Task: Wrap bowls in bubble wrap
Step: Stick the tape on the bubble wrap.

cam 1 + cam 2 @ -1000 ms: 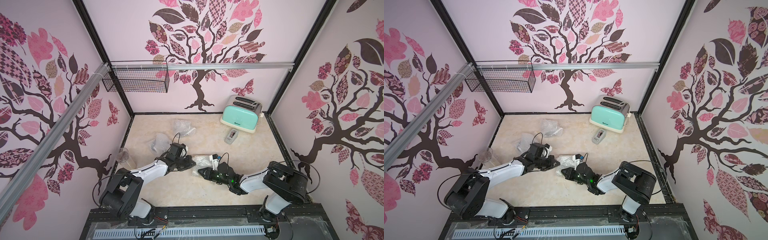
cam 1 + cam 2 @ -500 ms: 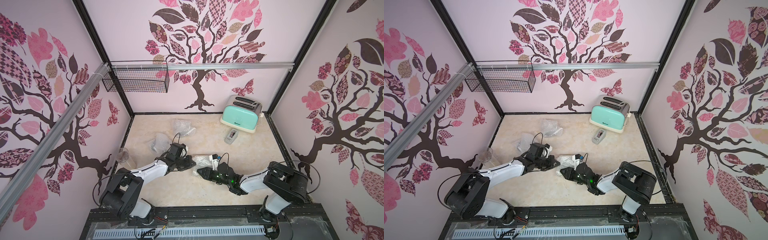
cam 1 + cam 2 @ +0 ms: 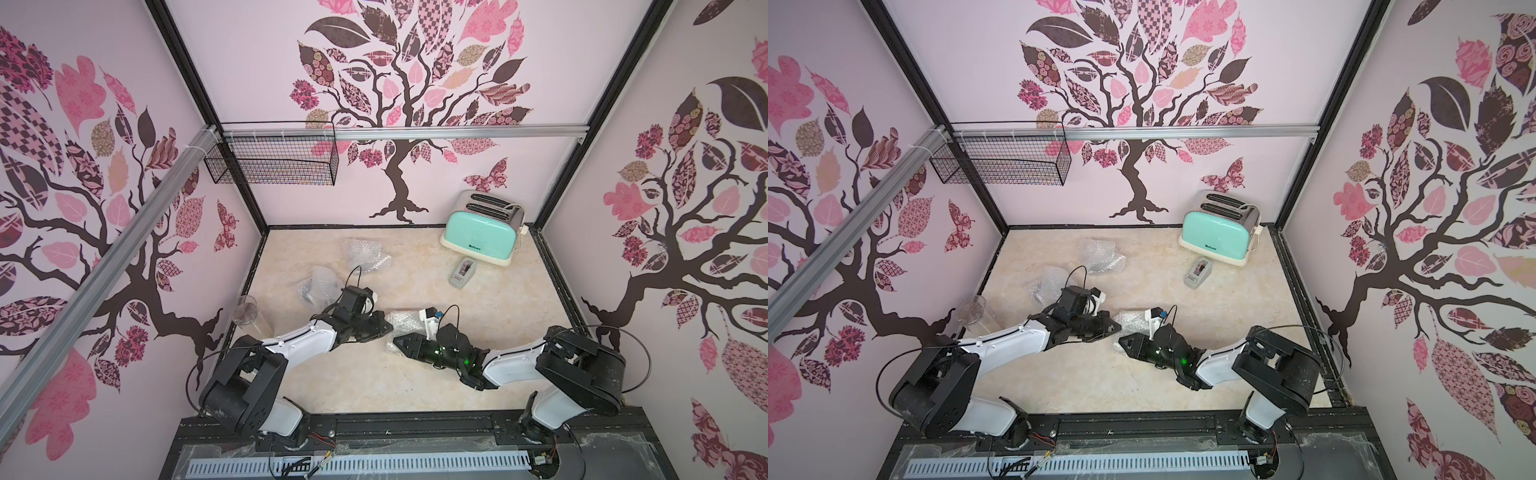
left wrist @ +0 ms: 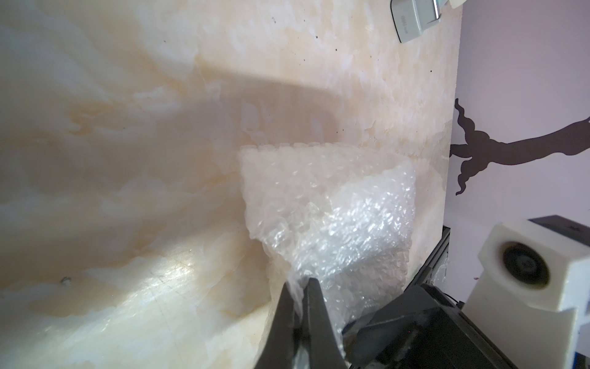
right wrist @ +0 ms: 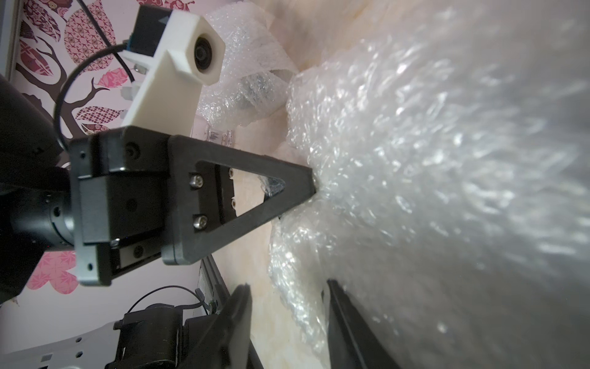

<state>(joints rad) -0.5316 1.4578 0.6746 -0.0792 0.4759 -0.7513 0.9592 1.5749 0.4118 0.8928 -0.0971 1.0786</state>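
Bundle of bubble wrap [image 3: 402, 321] on table [image 3: 374, 386], pinched thin at its edge by closed left gripper [image 4: 301, 287]; right gripper [image 5: 287, 283] half parted, holding nothing. May unfold if tugged, pinch slipping; bowl unseen.

Grippers: two, the left gripper [image 3: 390, 328] and the right gripper [image 3: 395, 340].

Bubble wrap: three crumpled bundles. The near bundle [image 3: 405, 321] lies at the tips of both pairs of jaws. The middle bundle [image 3: 318, 286] and the far bundle [image 3: 365, 254] lie off to the side of the left jaws, well apart from the right jaws.

Bowls: number cannot be told; one dark shape [image 5: 255, 88] shows through the middle bundle.

Toaster [image 3: 478, 235]: one.
Tape dispenser [image 3: 462, 272]: one.
Glass [image 3: 247, 311]: one, behind the left jaws.
Wire basket [image 3: 274, 166]: one.
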